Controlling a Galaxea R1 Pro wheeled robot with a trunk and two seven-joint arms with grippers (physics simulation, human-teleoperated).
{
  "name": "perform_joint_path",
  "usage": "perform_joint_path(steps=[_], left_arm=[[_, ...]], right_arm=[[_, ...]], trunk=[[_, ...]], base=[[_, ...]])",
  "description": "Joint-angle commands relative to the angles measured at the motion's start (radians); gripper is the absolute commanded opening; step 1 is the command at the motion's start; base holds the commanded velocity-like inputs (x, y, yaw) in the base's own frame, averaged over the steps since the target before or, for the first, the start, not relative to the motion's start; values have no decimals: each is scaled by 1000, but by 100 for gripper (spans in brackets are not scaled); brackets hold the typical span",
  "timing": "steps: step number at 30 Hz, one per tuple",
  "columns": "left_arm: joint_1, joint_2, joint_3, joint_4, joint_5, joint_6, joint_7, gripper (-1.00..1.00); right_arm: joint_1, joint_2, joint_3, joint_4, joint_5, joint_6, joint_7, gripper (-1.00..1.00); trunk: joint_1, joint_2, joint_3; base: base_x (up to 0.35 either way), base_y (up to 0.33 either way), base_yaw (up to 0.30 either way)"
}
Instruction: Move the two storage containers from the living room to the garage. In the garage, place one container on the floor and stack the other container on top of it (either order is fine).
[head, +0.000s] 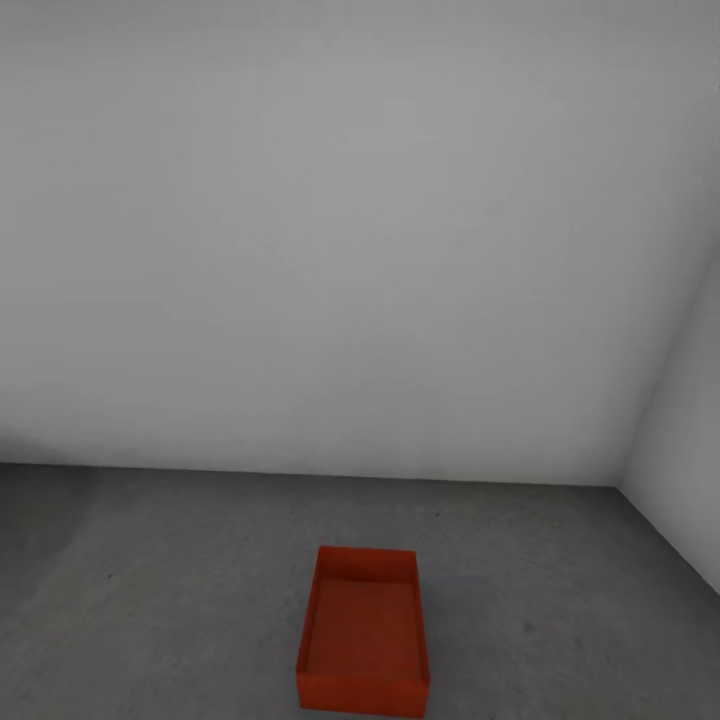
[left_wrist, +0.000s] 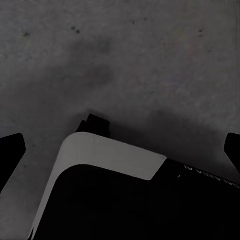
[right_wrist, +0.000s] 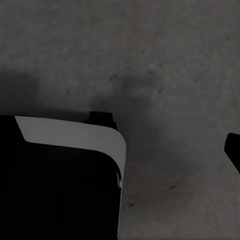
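An orange-red bin (head: 364, 632) stands upright and open-topped on the grey concrete floor (head: 180, 580), at the lower centre of the head frame, its near wall almost at the bottom edge. We see its inside bare. It sits well apart from the white back wall (head: 340, 230), which fills the upper two thirds of the frame, and from the side wall (head: 685, 440) at the right; the two walls meet in a corner at the right.

In the left wrist frame we see dark fingertips (left_wrist: 10, 152) at both side edges, wide apart, over mottled concrete (left_wrist: 130, 60), with the robot's dark, white-edged base (left_wrist: 107, 157) across the lower part.

In the right wrist frame one fingertip (right_wrist: 233, 149) shows at the right edge; we cannot tell its spread. The base (right_wrist: 75, 135) fills the lower left.
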Motion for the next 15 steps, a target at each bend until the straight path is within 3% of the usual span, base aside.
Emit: perform_joint_path(steps=[1, 15], left_arm=[[-1, 0, -6, 0, 7, 3, 2, 100], [-1, 0, -6, 0, 8, 1, 2, 100]], right_arm=[[-1, 1, 7, 3, 0, -5, -3, 100], [-1, 7, 9, 4, 2, -12, -2, 100]], trunk=[[0, -1, -1], [0, -1, -1]], base=[[0, 0, -1], [0, 0, 0]])
